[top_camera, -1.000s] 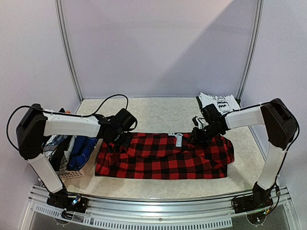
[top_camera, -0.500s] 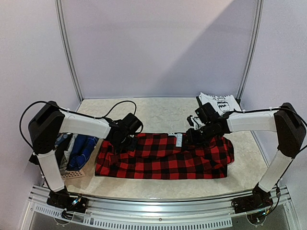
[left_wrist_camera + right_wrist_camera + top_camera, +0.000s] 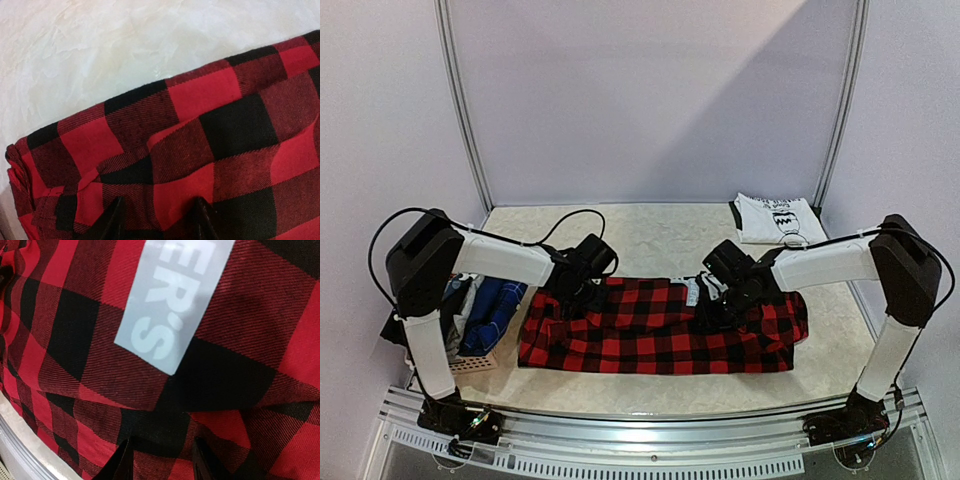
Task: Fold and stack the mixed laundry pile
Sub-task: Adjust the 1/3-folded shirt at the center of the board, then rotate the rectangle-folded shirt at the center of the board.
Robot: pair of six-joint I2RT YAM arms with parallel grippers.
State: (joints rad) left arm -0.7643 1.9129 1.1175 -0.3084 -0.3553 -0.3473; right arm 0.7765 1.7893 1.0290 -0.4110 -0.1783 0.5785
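Pale lilac wall panels (image 3: 650, 100) enclose a cream, marbled tabletop (image 3: 650, 235). Slim metal posts (image 3: 460, 110) stand at the back corners. A ribbed aluminium rail (image 3: 650, 458) edges the front. Brighter light slants across the upper wall.

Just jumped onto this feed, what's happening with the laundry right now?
Both arms are working on the red-black plaid shirt, which lies folded into a long band across the middle of the table. The left tool sits over its far left corner and the right tool over the cloth beside the white lettering. Both have their fingers apart, with no cloth visibly pinched. A folded white printed T-shirt lies at the far right corner, and more garments wait in the basket on the left.
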